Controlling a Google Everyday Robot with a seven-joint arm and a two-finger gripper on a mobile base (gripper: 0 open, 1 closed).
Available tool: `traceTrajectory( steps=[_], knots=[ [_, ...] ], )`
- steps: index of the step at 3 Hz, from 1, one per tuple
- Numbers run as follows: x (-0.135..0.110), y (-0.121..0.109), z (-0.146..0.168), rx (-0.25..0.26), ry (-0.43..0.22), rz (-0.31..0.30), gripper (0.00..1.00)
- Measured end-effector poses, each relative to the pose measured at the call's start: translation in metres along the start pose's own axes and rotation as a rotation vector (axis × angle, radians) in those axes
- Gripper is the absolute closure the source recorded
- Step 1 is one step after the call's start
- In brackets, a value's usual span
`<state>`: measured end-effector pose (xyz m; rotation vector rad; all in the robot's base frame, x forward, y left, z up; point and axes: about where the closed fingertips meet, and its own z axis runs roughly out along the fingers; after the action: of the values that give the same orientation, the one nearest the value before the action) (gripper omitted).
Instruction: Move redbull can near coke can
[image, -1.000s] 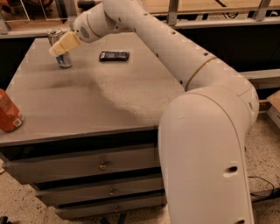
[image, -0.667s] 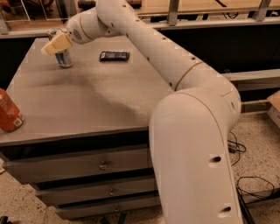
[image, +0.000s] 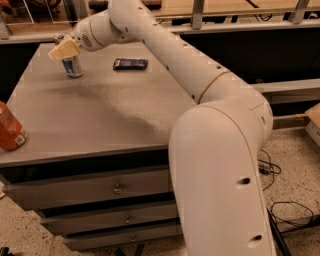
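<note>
The redbull can (image: 73, 67), slim and silver with blue panels, stands upright at the far left of the grey table (image: 100, 115). My gripper (image: 63, 49) is at the can's top, slightly to its left, and hides part of the can. The coke can (image: 10, 128), wider and orange-red with a white patch near its base, stands at the table's near left edge, well in front of the redbull can. My white arm reaches in from the right, across the back of the table.
A flat black object (image: 130, 63) lies on the table to the right of the redbull can. The table has drawers (image: 115, 189) below its front edge. Cables (image: 280, 210) lie on the speckled floor at the right.
My gripper has shifted a little to the left at the top of the redbull can. The can has stayed in about the same spot, and the coke can has not moved.
</note>
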<state>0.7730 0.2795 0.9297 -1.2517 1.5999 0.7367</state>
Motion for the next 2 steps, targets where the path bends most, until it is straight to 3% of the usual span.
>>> traceTrajectory(
  steps=[1,2],
  knots=[
    [0.0010,0.0022,0.0035,-0.006,0.002,0.001,0.00],
    [-0.0005,0.0026,0.0055,-0.012,-0.004,0.000,0.00]
  ],
)
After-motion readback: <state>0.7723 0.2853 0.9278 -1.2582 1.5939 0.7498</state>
